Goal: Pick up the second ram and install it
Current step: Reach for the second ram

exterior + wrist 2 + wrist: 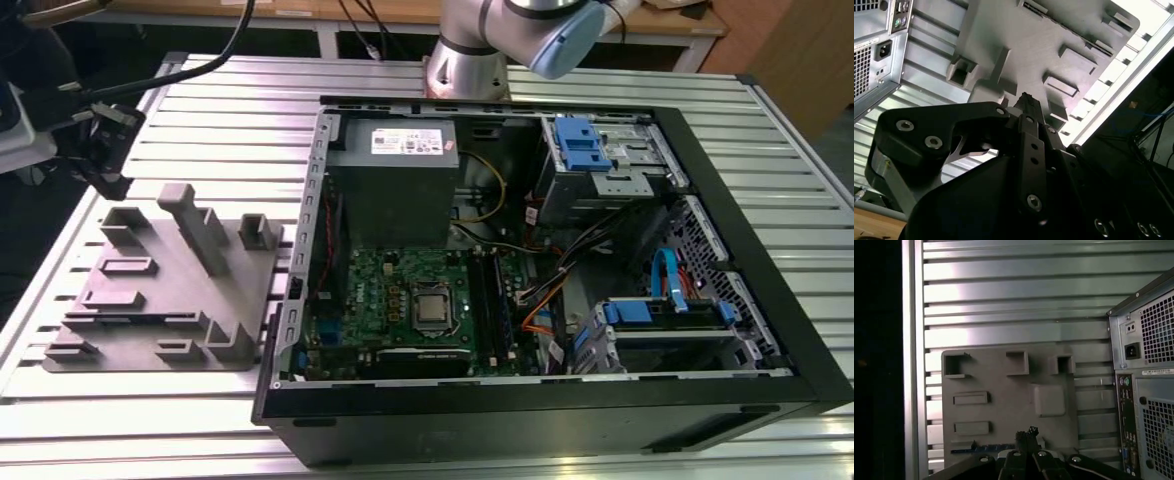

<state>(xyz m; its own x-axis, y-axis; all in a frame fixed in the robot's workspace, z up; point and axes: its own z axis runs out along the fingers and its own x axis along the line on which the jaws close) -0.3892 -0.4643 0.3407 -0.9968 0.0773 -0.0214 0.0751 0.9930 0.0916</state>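
Grey plastic holder [1004,412] lies below the gripper [1026,434], whose tips are closed together and empty. The second ram [985,448], apparently the thin blue-edged strip seated edgewise in the holder, sits well below the tips. A sound grasp needs the tips centred over the stick, square to its flat faces. Raised blocks [1049,400] crowd the approach. The computer case [1149,390] stands well aside.
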